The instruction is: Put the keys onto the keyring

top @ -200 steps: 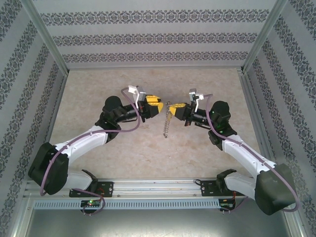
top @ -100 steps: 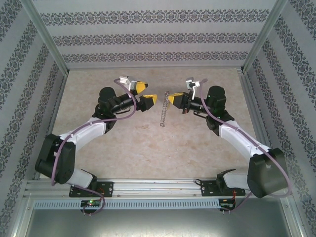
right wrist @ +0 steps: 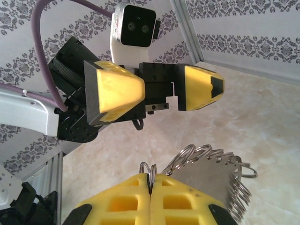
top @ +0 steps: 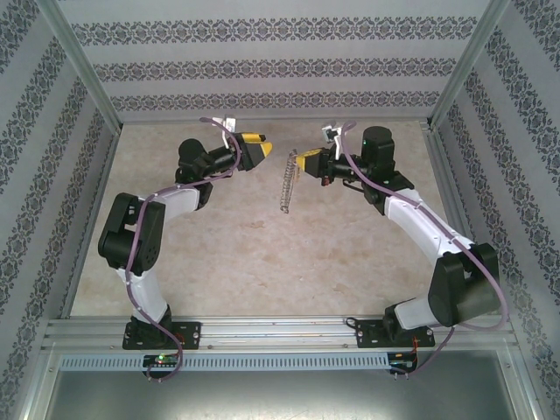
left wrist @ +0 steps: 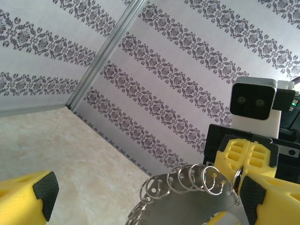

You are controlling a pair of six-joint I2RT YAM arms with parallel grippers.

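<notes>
The keyring (top: 283, 188) is a flat grey metal plate with several split rings along its edge, hanging above the table's far middle. My right gripper (top: 300, 162) is shut on one ring at its top end; in the right wrist view the yellow fingers (right wrist: 151, 185) pinch that ring, with the plate (right wrist: 211, 173) to the right. My left gripper (top: 262, 149) faces it from the left, open and holding nothing. In the left wrist view the rings (left wrist: 187, 180) curve between my own spread left gripper (left wrist: 146, 199) fingers, in front of the right gripper (left wrist: 244, 164). The keys are out of view.
A beige stone-patterned tabletop (top: 262, 254) is walled by patterned panels (top: 280, 70) and aluminium posts (top: 83, 79). Purple cables (top: 140, 262) run along both arms. The far left corner post (left wrist: 101, 56) shows close behind the left gripper.
Both arms have swung toward the far wall. The left gripper has opened wide. The right gripper has stayed shut and carried the keyring along.
</notes>
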